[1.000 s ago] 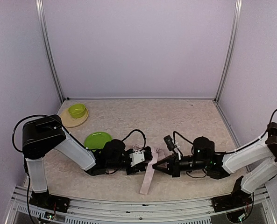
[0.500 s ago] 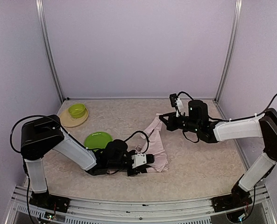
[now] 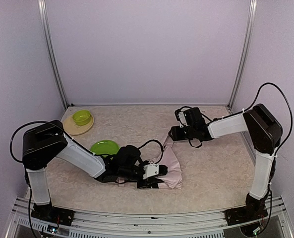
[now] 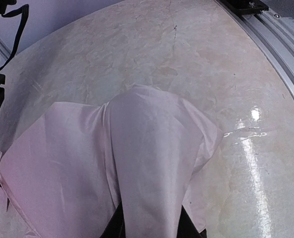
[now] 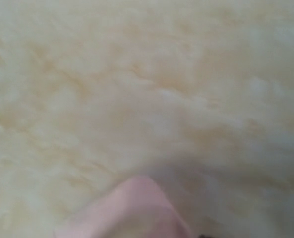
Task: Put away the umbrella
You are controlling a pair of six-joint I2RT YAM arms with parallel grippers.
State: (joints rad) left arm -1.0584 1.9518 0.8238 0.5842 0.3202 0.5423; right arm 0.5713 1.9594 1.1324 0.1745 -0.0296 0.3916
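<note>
The umbrella (image 3: pixel 170 166) lies as a flattened heap of pale pink fabric at the front middle of the table. A narrow tip of it reaches back toward my right gripper (image 3: pixel 172 134). My left gripper (image 3: pixel 155 174) lies low on the table at the fabric's left edge, shut on a fold. In the left wrist view that fold of the umbrella (image 4: pixel 137 163) rises between the two dark fingers. The right wrist view is blurred: only a pink tip of the umbrella (image 5: pixel 137 208) shows over the table, with no fingers visible. Shaft and handle are hidden.
A green plate (image 3: pixel 104 147) lies just behind my left arm. A green bowl (image 3: pixel 82 117) sits on a beige plate (image 3: pixel 72 129) at the back left. Walls and metal posts close the table in. A metal rail (image 4: pixel 280 39) runs along the near edge.
My right arm has swung from the front middle to the back right, drawing a strip of pink fabric with it. The fabric has spread flatter. My left gripper shifted slightly right.
</note>
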